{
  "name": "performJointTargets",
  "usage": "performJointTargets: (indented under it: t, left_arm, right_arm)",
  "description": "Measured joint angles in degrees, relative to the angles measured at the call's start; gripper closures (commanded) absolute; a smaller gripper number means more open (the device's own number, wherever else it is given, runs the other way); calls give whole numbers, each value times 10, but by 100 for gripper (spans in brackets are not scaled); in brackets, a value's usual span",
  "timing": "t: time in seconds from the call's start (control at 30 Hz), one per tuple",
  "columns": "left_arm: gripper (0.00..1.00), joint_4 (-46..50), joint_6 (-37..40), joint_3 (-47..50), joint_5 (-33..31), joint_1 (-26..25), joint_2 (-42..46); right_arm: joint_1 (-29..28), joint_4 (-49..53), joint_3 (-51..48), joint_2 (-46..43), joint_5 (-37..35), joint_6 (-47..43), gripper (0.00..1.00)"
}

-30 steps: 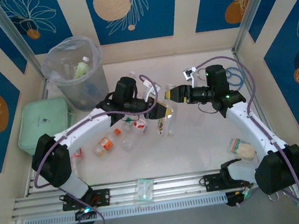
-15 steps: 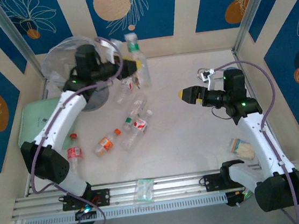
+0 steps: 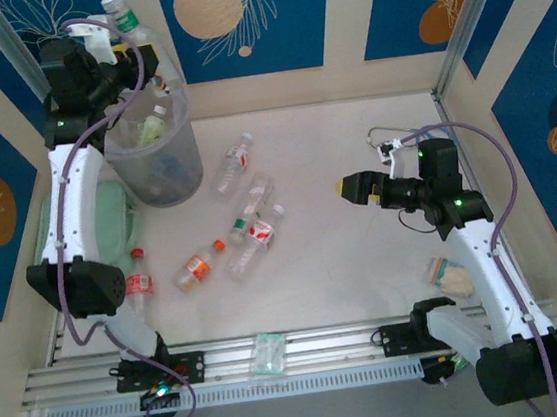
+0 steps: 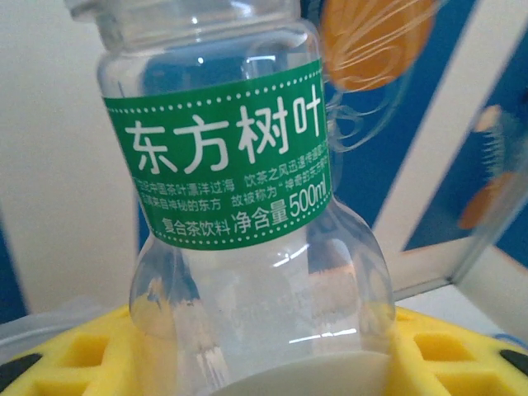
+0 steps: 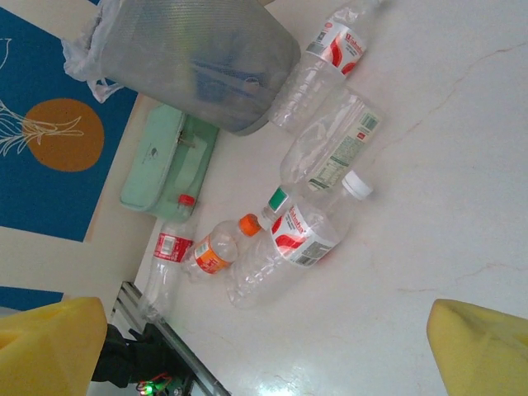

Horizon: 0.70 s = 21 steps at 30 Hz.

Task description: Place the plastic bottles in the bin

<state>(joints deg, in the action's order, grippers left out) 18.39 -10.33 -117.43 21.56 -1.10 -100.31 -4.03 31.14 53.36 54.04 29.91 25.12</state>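
Left wrist cam: L gripper (image 4: 260, 371) clamped on clear green-label bottle (image 4: 227, 173), neck up. Top external: gripper is raised over the bin (image 3: 169, 171), which sits just below it w/ a pale bottle (image 3: 154, 127) inside. R gripper (image 3: 349, 188) jaws wide apart, holding nothing. Loose bottles (image 3: 250, 227) lie on table (image 3: 345, 261) btwn it & bin.

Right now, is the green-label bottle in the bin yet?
Not yet. The left gripper holds the green-label bottle in the air by the bin, not inside.
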Motion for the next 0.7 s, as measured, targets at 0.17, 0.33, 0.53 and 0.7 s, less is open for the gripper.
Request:
performJointTargets:
  t: [0.17, 0.33, 0.53, 0.7]
  left_arm:
    - [100, 38, 14, -35, -33, 27, -77]
    - [100, 93, 38, -63, -61, 29, -144]
    - [100, 185, 95, -70, -86, 29, -158]
    - [100, 261, 141, -103, -81, 29, -172]
  right_arm:
    - [2, 21, -8, -26, -7, -8, 0]
    - [4, 35, -9, -35, -22, -12, 0]
    - [4, 46, -9, -43, -41, -19, 0]
    - [4, 48, -9, -42, -54, -23, 0]
